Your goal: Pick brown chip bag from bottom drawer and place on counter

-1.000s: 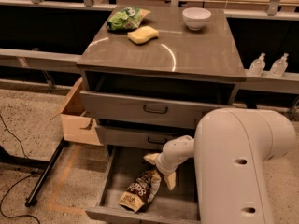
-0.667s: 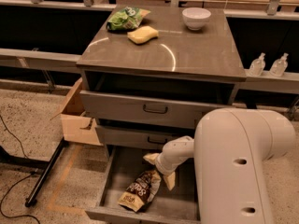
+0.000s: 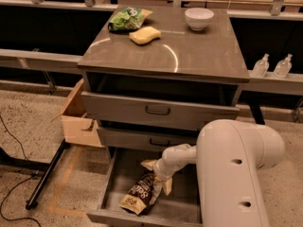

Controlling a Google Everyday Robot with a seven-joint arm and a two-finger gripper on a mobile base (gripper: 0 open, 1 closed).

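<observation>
The brown chip bag lies on the floor of the open bottom drawer, slanting from the front left towards the middle. My gripper reaches down into the drawer at the bag's upper end. Its tan fingers are spread apart, one on each side of that end, and the bag rests on the drawer floor. The counter is the glossy grey-brown top above the drawers. My white arm fills the lower right and hides the drawer's right part.
On the counter are a green chip bag, a yellow sponge and a white bowl. Two handle-fronted drawers sit slightly open above. A cardboard box and a black stand leg are to the left.
</observation>
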